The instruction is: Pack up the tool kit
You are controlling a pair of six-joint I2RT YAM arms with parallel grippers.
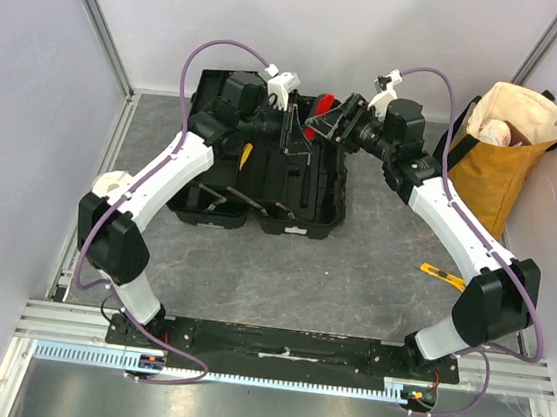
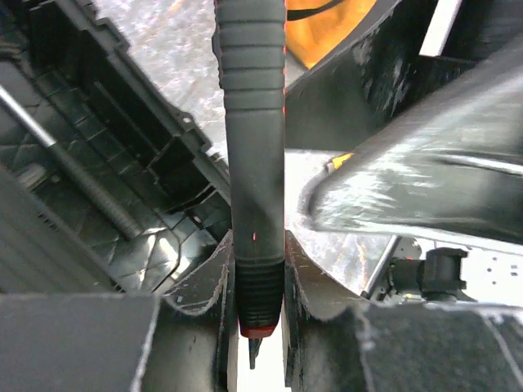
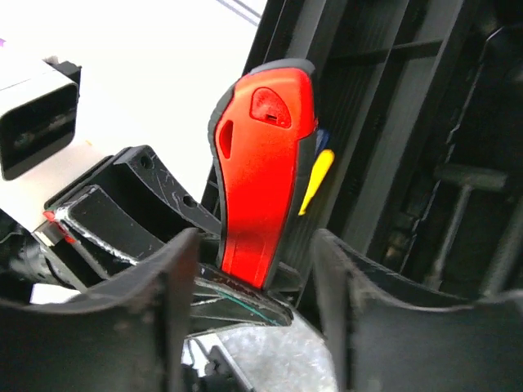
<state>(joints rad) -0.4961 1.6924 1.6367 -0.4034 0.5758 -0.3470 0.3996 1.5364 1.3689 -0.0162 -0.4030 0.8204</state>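
Note:
The black toolbox (image 1: 298,211) lies open in the middle of the table. Above its back half the two grippers meet. My left gripper (image 1: 293,122) is shut on a tool with a red-and-grey handle (image 2: 255,122); its fingers (image 2: 200,286) press the ribbed end on both sides. The same handle (image 3: 265,171) shows its red face in the right wrist view, standing between the spread fingers (image 3: 359,286) of my right gripper (image 3: 257,261), with a gap on each side. The right gripper (image 1: 328,124) is open. A yellow-handled tool (image 1: 246,155) lies inside the toolbox (image 3: 392,122).
A mustard-yellow tote bag (image 1: 501,153) stands at the back right against the wall. A yellow knife (image 1: 444,278) lies on the table beside the right arm. White walls and metal rails close in the work area on three sides.

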